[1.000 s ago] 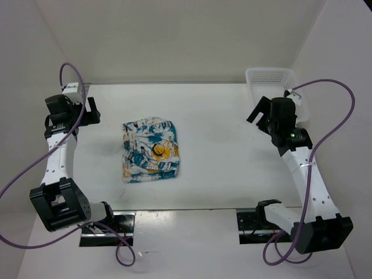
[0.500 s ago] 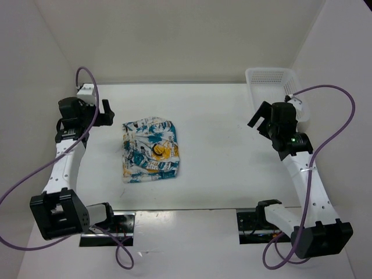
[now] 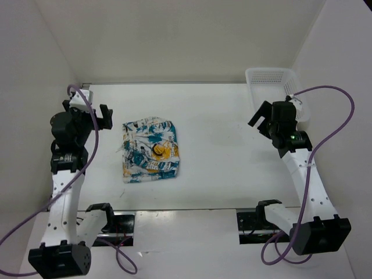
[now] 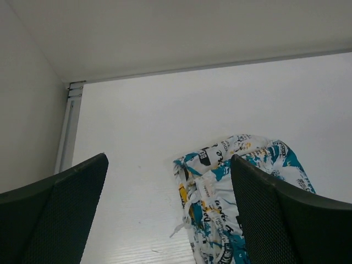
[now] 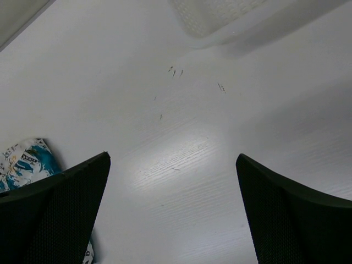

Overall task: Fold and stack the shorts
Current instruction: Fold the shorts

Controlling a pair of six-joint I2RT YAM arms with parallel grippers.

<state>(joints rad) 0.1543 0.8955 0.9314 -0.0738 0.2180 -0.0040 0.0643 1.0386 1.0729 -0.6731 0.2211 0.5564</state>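
The shorts (image 3: 149,150) lie folded in a compact bundle on the white table, left of centre; their white fabric carries teal, orange-yellow and black print. In the left wrist view the shorts (image 4: 236,192) show a loose drawstring at their left edge. My left gripper (image 3: 102,115) is open and empty, raised just left of the shorts. My right gripper (image 3: 259,120) is open and empty, well to the right of them. The right wrist view shows only a corner of the shorts (image 5: 25,162) at its left edge.
A white plastic mesh basket (image 3: 270,81) stands at the back right corner, also seen in the right wrist view (image 5: 231,19). White walls close the table at back, left and right. Purple cables loop off both arms.
My left arm has swung up and toward the shorts, its gripper now pointing nearly level toward the back wall. The right arm has shifted only slightly. The shorts have not moved.
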